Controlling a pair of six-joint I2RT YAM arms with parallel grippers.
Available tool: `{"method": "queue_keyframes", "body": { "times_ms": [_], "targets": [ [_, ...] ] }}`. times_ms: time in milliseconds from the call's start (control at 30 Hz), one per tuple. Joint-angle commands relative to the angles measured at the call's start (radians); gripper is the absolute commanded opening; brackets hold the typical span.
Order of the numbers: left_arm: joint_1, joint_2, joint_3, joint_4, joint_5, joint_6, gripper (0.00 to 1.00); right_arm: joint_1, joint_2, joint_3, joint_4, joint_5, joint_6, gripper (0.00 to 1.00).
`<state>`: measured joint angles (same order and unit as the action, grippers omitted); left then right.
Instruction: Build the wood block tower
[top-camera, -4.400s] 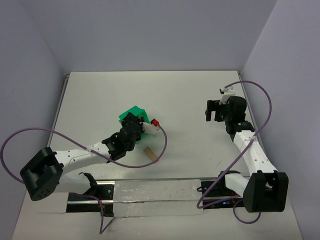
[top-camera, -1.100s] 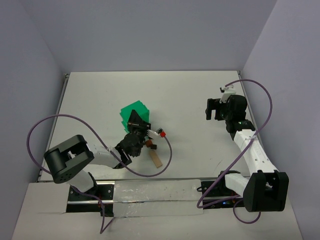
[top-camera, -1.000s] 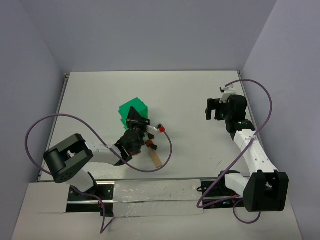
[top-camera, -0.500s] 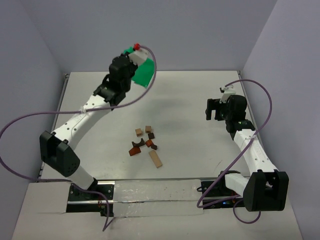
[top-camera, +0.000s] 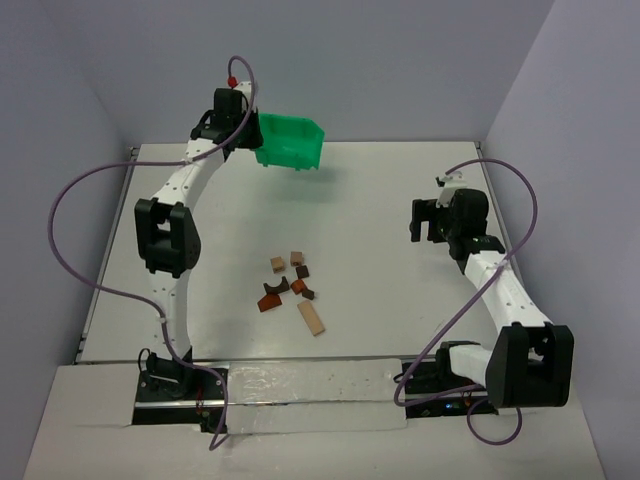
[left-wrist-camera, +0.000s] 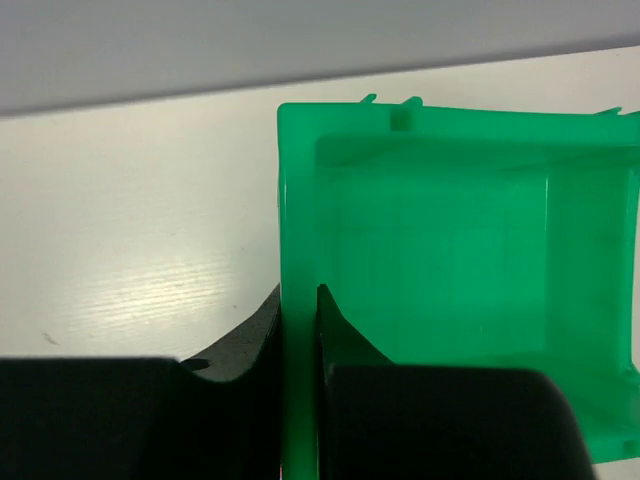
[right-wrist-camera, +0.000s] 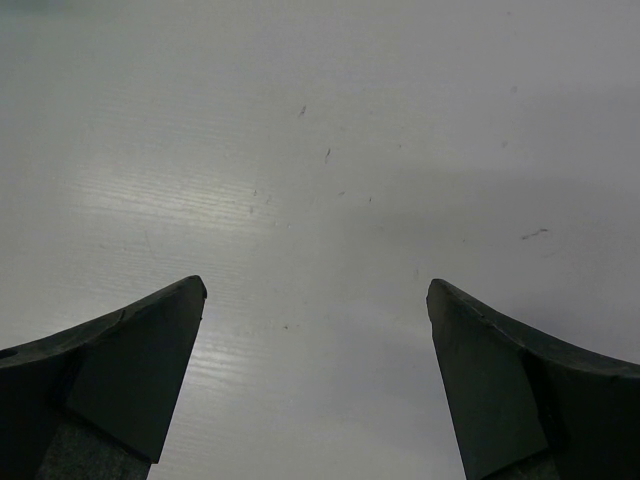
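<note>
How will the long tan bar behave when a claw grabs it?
The tan bar looks like solid wood: probably stiff and light. Flat-sided, it should slide rather than roll. Gripped off-centre, its length may make it pivot.

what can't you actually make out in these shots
- Top view: the small wooden blocks are too small to tell each shape or which touch.
- Left wrist view: the green plastic bin is cut off at the bottom edge and partly covered by the left fingers.
- Right wrist view: only bare table; blocks out of frame.
</note>
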<state>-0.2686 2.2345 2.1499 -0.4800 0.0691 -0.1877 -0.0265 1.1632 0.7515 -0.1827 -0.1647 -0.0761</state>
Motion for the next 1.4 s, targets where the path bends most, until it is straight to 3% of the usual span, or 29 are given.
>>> {"method": "queue_keyframes", "body": {
  "times_ms": [0, 233, 633, 933, 1267, 1367],
  "targets": [
    [0.029, 0.023, 0.047, 0.048, 0.113, -0.144, 0.00, -0.004, 0.019, 0.052, 0.011, 0.013, -0.004, 1.00],
    [0.035, 0.117, 0.016, 0.188, 0.081, -0.205, 0.00, -0.006, 0.051, 0.060, 0.009, 0.010, 0.005, 1.00],
    [-0.009, 0.243, 0.089, 0.245, -0.132, -0.160, 0.00, -0.004, 0.066, 0.063, 0.009, 0.011, 0.006, 1.00],
    [-0.012, 0.330, 0.184, 0.257, -0.153, -0.154, 0.00, -0.004, 0.072, 0.064, 0.006, 0.014, 0.004, 1.00],
    [-0.012, 0.372, 0.226, 0.292, -0.173, -0.139, 0.09, -0.006, 0.075, 0.065, 0.004, 0.014, 0.006, 1.00],
    [-0.012, 0.370, 0.228, 0.297, -0.174, -0.136, 0.16, -0.005, 0.071, 0.065, 0.006, 0.014, 0.006, 1.00]
  ]
}}
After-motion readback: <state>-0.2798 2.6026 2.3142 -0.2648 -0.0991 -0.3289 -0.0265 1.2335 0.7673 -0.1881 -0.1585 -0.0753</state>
